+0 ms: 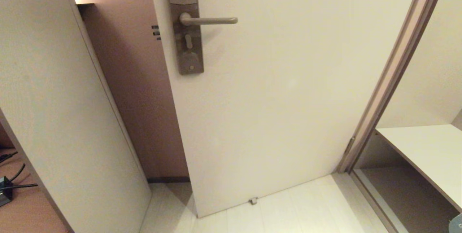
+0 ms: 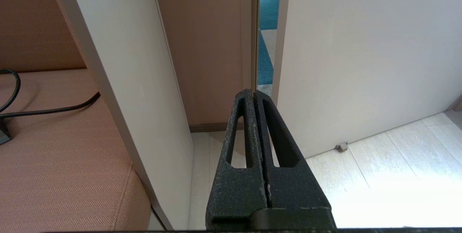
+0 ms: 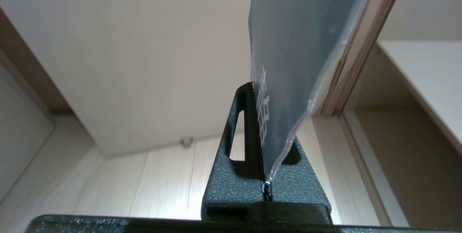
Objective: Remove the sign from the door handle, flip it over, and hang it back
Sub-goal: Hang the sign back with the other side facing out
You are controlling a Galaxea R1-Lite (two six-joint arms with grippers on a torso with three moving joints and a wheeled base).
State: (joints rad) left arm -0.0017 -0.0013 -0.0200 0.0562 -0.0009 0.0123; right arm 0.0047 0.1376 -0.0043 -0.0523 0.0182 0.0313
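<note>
Blue-grey sign (image 3: 296,45) — one, one handle (image 1: 209,20)

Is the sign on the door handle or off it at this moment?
Off. The straight brownish-grey metal door handle is bare, and the right gripper is shut on the blue-grey card sign, well below it.

One door handle (image 1: 209,20), one sign (image 3: 296,45), one door (image 1: 288,99), two tools: left (image 2: 255,94), right (image 3: 251,86).
</note>
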